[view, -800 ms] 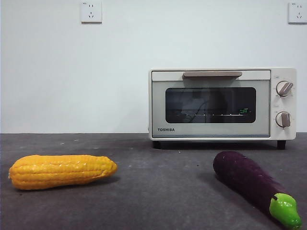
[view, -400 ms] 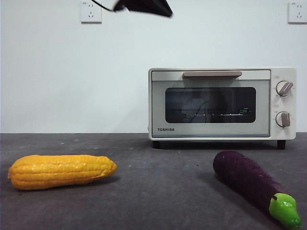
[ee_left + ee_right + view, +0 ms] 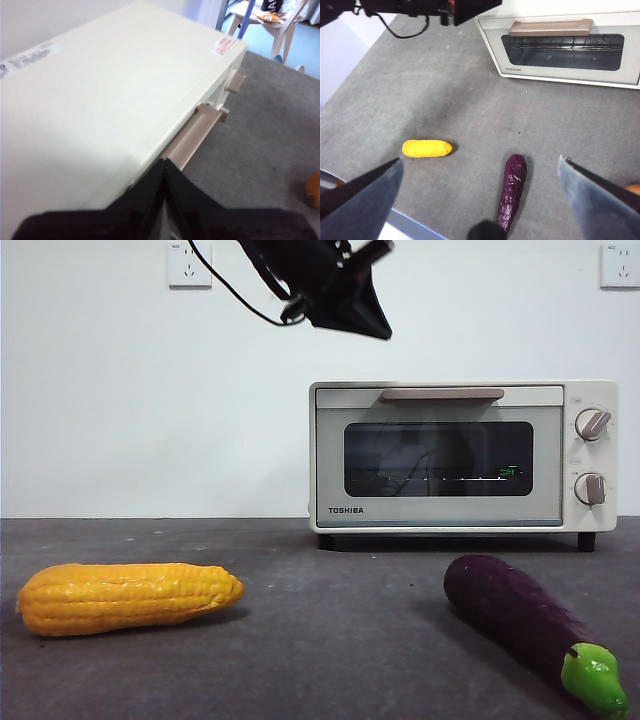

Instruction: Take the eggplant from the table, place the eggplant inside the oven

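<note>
Low in the front view's right corner, the eggplant (image 3: pixel 528 628) is seen lying on the table (image 3: pixel 330 640), before the shut Toshiba oven (image 3: pixel 462 455); it is judged light, stiff and smooth-skinned, best gripped mid-body. By the left wrist view, the left gripper (image 3: pixel 164 172), jaws pressed together, is poised over the oven handle (image 3: pixel 192 137). By the right wrist view, the right gripper (image 3: pixel 480 197) is spread wide, holding nothing, above the eggplant.

Eggplant (image 3: pixel 512 192) stem end behind a dark blob; oven (image 3: pixel 565 47) right end cut off.
</note>
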Robot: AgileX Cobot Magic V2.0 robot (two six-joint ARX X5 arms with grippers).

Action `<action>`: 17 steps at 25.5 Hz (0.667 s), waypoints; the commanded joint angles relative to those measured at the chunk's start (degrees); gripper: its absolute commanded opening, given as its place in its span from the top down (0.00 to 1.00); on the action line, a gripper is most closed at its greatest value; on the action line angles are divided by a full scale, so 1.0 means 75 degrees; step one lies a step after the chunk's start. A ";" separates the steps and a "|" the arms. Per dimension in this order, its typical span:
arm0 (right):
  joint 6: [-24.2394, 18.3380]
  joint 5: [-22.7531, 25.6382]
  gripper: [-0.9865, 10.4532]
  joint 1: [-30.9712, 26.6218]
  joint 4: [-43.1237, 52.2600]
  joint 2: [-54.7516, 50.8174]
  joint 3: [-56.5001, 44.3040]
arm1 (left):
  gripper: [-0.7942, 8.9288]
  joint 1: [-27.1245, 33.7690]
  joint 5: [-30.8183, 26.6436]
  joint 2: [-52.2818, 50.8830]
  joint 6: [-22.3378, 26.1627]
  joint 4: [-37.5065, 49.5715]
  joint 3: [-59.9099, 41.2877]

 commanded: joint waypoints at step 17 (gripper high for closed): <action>-0.0114 -0.0309 0.42 0.0009 -0.0172 0.0399 0.0023 | 0.92 -0.0455 -0.0979 0.0699 0.0851 0.0819 0.0166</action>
